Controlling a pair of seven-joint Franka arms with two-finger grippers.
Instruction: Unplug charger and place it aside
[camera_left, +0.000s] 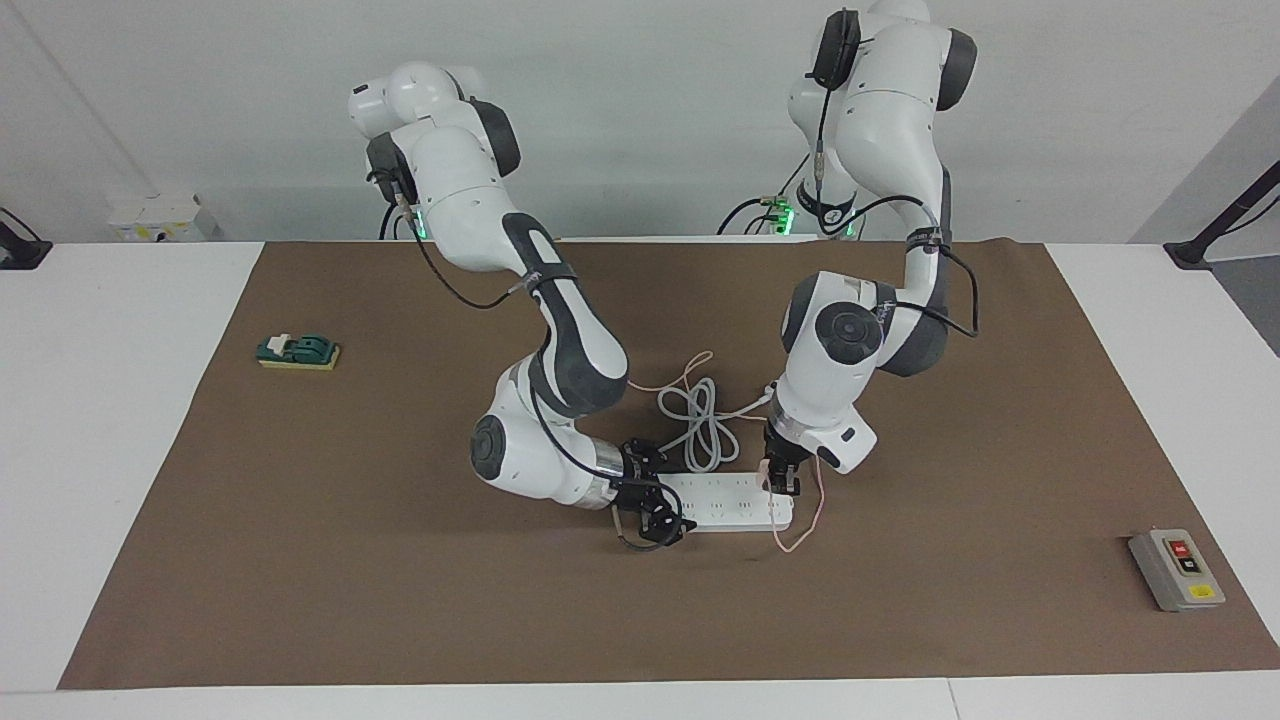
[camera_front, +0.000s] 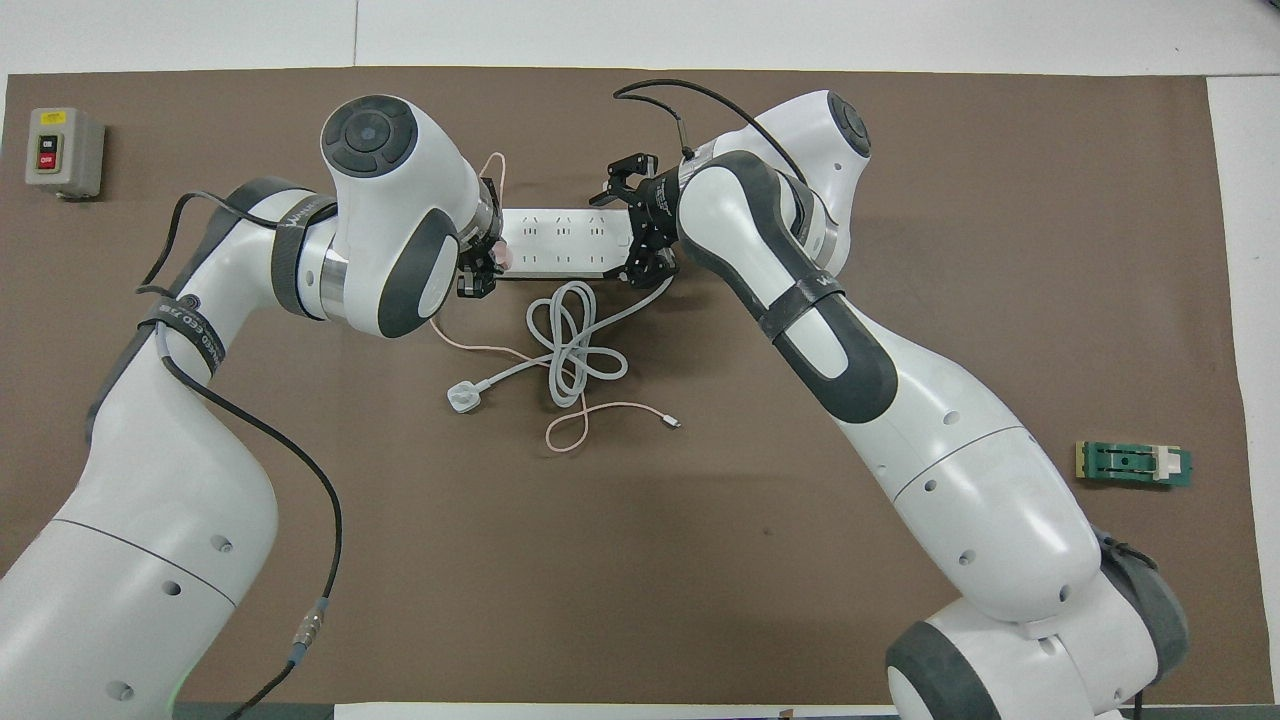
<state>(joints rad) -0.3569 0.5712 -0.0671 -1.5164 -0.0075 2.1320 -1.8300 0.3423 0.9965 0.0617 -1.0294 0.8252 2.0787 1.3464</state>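
The pale pink charger (camera_front: 503, 257) sits plugged into the white power strip (camera_left: 720, 503) at the strip's end toward the left arm. Only a sliver of it shows beside my left gripper (camera_left: 782, 482), which is down on it; the left gripper also shows in the overhead view (camera_front: 478, 272). The charger's thin pink cable (camera_front: 600, 405) loops off the strip and runs nearer to the robots. My right gripper (camera_left: 652, 515) is open at the strip's other end, one finger on each side of it, as the overhead view (camera_front: 630, 225) shows.
A white plug (camera_front: 462, 397) on a thick coiled white cord (camera_front: 575, 345) lies just nearer to the robots than the strip. A grey switch box (camera_left: 1175, 568) sits toward the left arm's end, and a green block (camera_left: 298, 350) toward the right arm's end.
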